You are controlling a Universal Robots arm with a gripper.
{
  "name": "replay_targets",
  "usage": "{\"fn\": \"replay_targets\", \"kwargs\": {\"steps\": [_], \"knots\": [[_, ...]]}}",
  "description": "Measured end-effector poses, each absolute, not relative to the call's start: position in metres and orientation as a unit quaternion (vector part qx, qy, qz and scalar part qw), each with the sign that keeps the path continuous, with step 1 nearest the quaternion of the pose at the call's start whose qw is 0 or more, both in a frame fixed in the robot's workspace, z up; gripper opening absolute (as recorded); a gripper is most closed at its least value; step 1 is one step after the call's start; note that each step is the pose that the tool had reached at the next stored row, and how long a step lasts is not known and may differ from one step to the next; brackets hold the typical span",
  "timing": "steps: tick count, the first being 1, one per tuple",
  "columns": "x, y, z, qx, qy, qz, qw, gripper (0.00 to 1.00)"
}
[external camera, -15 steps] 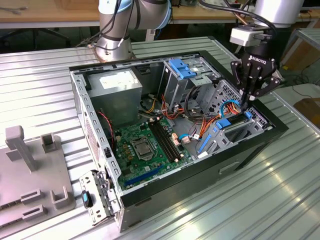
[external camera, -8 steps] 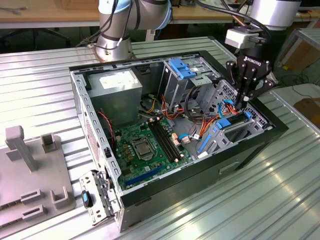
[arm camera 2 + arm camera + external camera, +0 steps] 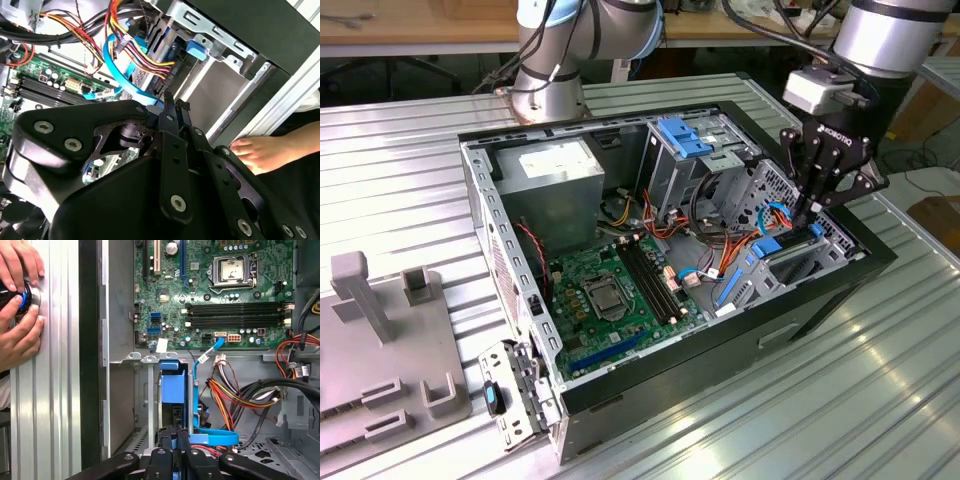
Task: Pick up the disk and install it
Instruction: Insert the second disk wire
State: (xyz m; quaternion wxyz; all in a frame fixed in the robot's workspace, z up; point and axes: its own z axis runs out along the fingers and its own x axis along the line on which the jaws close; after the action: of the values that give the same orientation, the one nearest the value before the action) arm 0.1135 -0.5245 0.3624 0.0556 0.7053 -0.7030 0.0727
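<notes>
The disk (image 3: 173, 386) stands on edge in a slot of the drive bay, its blue carrier rail facing the first wrist view. In the exterior view the disk (image 3: 788, 247) lies low at the right end of the open computer case (image 3: 620, 390), blue at both ends. My gripper (image 3: 807, 218) reaches down into that bay from above. Its black fingers (image 3: 175, 439) are drawn together, with their tips against the disk's outer end. In the second wrist view the fingers (image 3: 172, 117) nearly meet, next to a blue cable.
Blue data cables (image 3: 212, 437) and a red, yellow and orange wire bundle (image 3: 235, 392) crowd the bay. The motherboard (image 3: 610, 295) lies to the exterior view's left. A person's hands (image 3: 17, 325) hold a round knob on the ribbed table beside the case. Grey fixtures (image 3: 380, 330) stand at the left.
</notes>
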Motion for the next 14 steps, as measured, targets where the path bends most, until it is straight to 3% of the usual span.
{"fn": "replay_targets", "kwargs": {"steps": [8,14], "knots": [[0.114,-0.53,0.356,0.707,-0.704,0.051,0.034,0.16],[0.114,-0.53,0.351,0.708,-0.704,0.05,0.033,0.16]]}}
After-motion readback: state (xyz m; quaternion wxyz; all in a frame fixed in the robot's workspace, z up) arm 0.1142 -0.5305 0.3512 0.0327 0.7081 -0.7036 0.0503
